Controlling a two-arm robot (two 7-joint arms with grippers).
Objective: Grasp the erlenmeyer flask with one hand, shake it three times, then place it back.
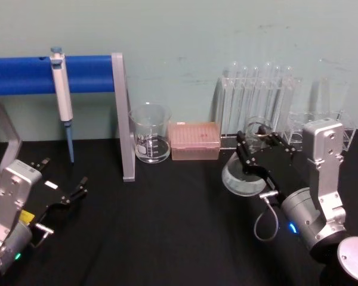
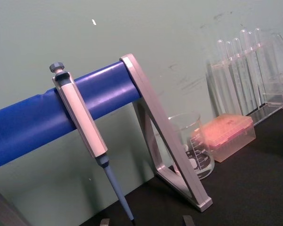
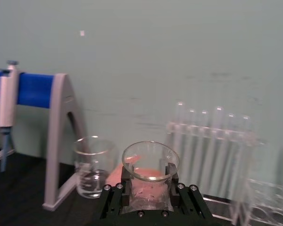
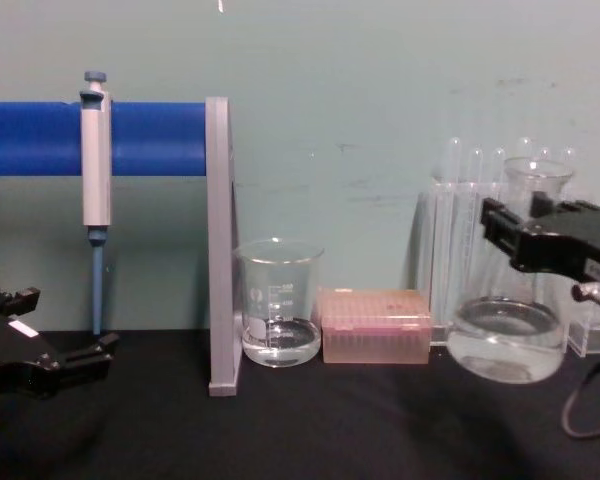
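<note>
R gripper [image 4: 536, 232] was clamped on the neck of the erlenmeyer flask [image 4: 505, 345], just in front of the test-tube rack [image 4: 446, 250]. Flask axis approx upright; can't tell if base cleared table. Tip box [image 4: 375, 325] and beaker [image 4: 280, 300] sat left of rack, and there was free room on the robot's side. L gripper [image 1: 64, 176] was parked well left of rack, fingers apart.

A pale green wall [image 1: 191, 36], faintly scuffed and evenly lit, stands behind the black surface [image 1: 167, 238], which runs right up to its foot.
</note>
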